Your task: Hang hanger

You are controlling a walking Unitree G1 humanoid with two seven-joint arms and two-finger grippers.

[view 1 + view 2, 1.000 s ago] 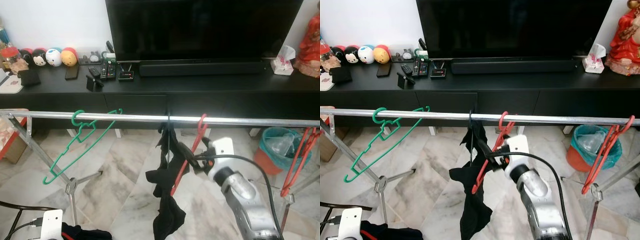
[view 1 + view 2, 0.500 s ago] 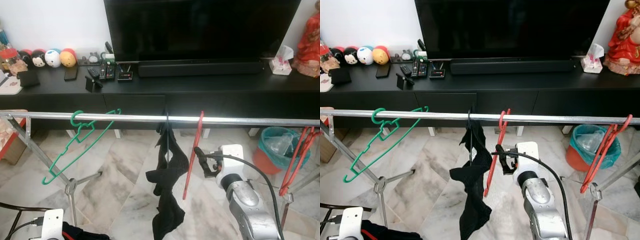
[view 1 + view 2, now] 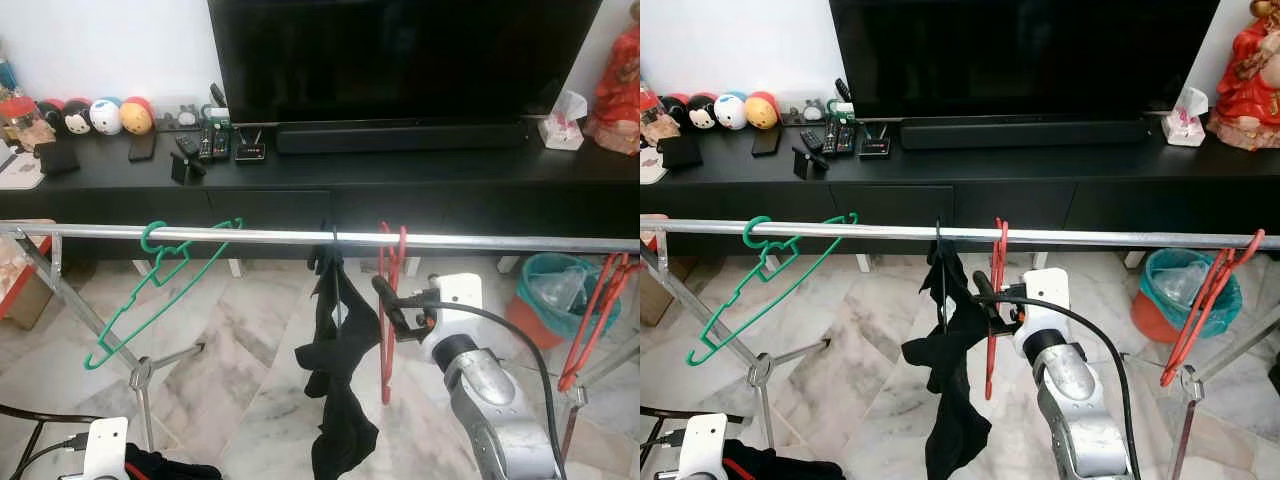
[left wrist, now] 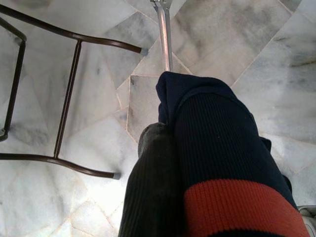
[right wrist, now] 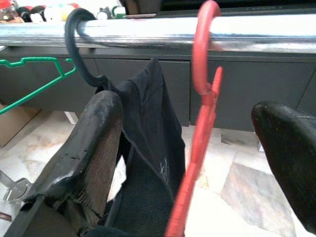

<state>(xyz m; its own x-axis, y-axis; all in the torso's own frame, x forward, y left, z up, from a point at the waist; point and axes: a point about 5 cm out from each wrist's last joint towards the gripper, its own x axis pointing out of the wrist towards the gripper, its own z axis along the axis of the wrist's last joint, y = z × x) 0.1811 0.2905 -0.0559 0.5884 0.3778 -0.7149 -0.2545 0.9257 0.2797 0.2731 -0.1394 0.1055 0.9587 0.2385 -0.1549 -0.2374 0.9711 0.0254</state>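
Seen from the head: thin red plastic hanger [image 3: 386, 300] hooked over the long silver metal rail [image 3: 200, 235], hanging just right of the black garment on its dark hanger [image 3: 335, 350], with the right gripper [image 3: 392, 310] close beside its shaft. Seen along the right wrist: black fingers [image 5: 94, 143] spread wide, red shaft between them, touching neither. Seen along the left wrist: left gripper [image 4: 197, 197] low over the marble floor [image 4: 59, 59], pinching a dark blue sock with a red band [image 4: 222, 163]. Risks, as judged: snagging the shaft while pulling back, dragging the hook off the rail; brushing the black garment, setting both swinging.
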